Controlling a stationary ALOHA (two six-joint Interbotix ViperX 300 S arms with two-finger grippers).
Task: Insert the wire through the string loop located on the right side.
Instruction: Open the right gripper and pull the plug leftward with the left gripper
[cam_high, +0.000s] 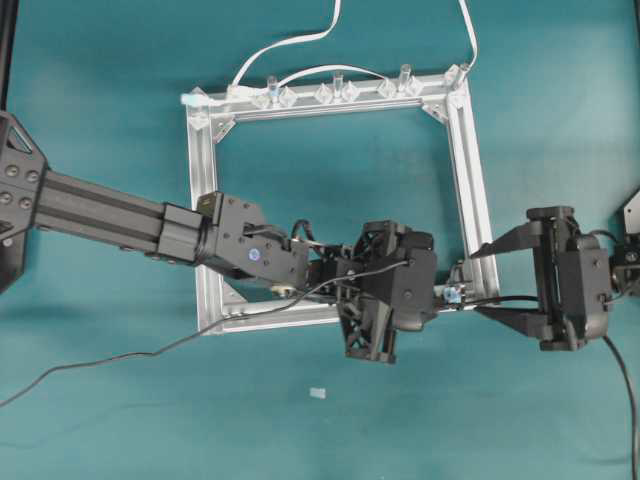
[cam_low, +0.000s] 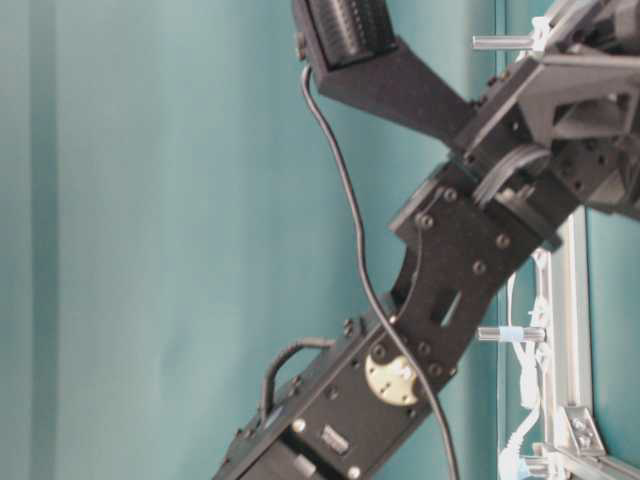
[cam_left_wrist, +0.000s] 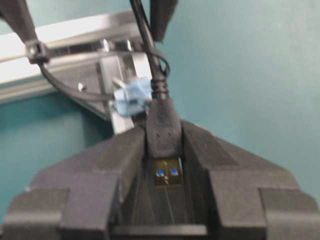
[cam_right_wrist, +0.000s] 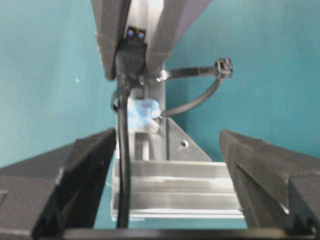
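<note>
While the left gripper (cam_left_wrist: 162, 165) stays out of your hands' way, note what it has: in the left wrist view its fingers (cam_left_wrist: 120, 160) are clamped on the black moulded body of the wire's USB plug (cam_left_wrist: 163, 131), silver end with two blue dots facing the camera. Just past the plug the wire (cam_left_wrist: 149, 47) runs on beside the bluish-clear piece (cam_left_wrist: 131, 97) at the corner of the aluminium frame (cam_left_wrist: 75, 35), where a thin dark string loop (cam_left_wrist: 161, 64) seems to circle the cable; the blur keeps that a judgement. A larger black cable tie (cam_left_wrist: 37, 52) arcs off to the left.

So you look to be at the hand-over: plug apparently through, left arm holding it. The right gripper (cam_right_wrist: 165, 165) has its fingers (cam_right_wrist: 85, 170) wide apart with the wire (cam_right_wrist: 123, 165) running loose between them, close by its left finger.

Your next move calls for a clean pull without dragging the loop off its base.

Overhead, the left arm (cam_high: 110, 215) reaches long across the frame, the right gripper (cam_high: 505, 280) faces it level, well spread.
</note>
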